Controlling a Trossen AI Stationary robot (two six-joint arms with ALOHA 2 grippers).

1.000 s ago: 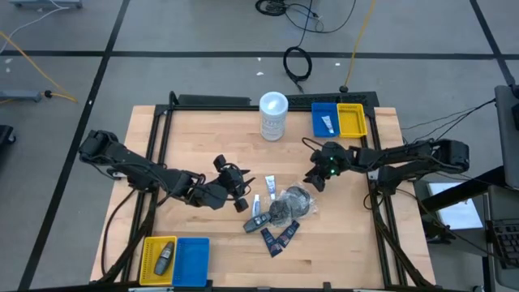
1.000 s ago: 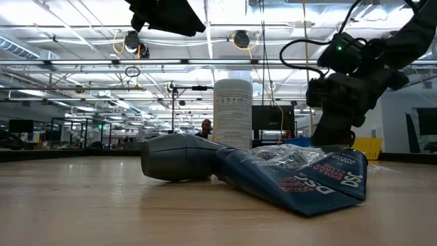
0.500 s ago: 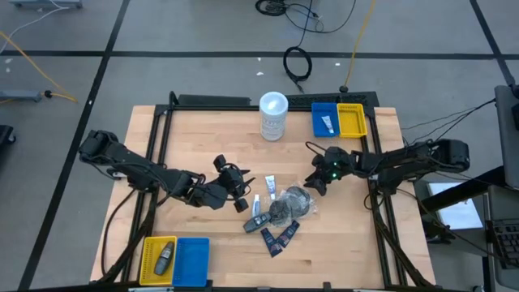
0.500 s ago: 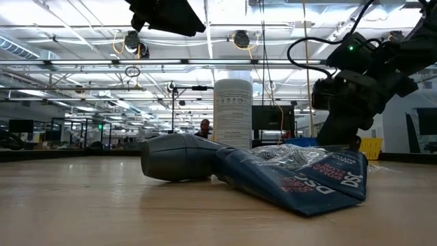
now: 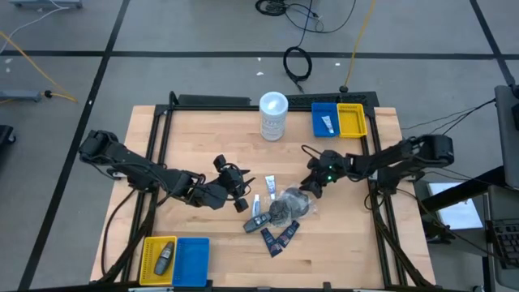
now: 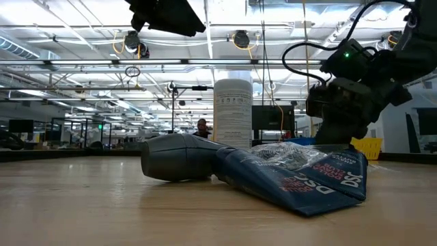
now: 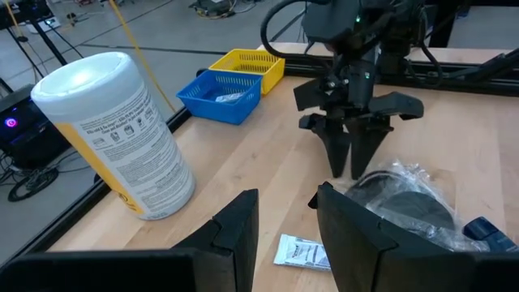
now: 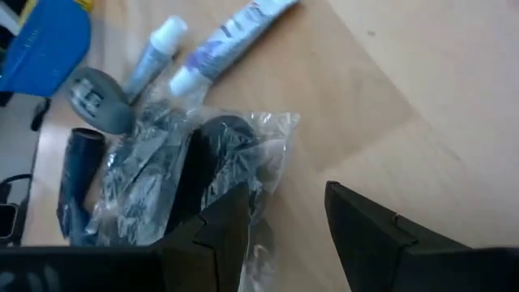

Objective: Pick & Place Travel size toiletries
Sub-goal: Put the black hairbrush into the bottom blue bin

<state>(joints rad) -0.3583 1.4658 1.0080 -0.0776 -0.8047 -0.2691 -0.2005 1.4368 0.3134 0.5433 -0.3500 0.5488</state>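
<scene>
Travel-size toiletries lie heaped mid-table, and the round dark clear-wrapped bundle (image 5: 290, 203) is the target: it sits just below and ahead of the right gripper (image 5: 311, 185), whose jaws stand apart with nothing between them, tips poised at the crinkled wrap's near edge, as the right wrist view shows. Beyond the bundle, away from those jaws, lie two small white tubes (image 8: 219, 40), a dark grey mini bottle (image 8: 96, 99) and flat navy sachets (image 5: 280, 236). Across the heap, the left gripper (image 5: 241, 193) hovers with its jaws parted and empty, a flat white sachet (image 7: 302, 251) on the wood just ahead of them. Now the risks. That loose plastic wrap is slippery and baggy; if the right jaws close on film alone, the bundle could slide out or tear free on the lift. A descent slightly off could shove the bundle into the tubes and scatter the pile. The tall white translucent canister (image 5: 273, 116) stands well clear, and the blue and yellow bins (image 5: 338, 120) wait behind the right gripper.
</scene>
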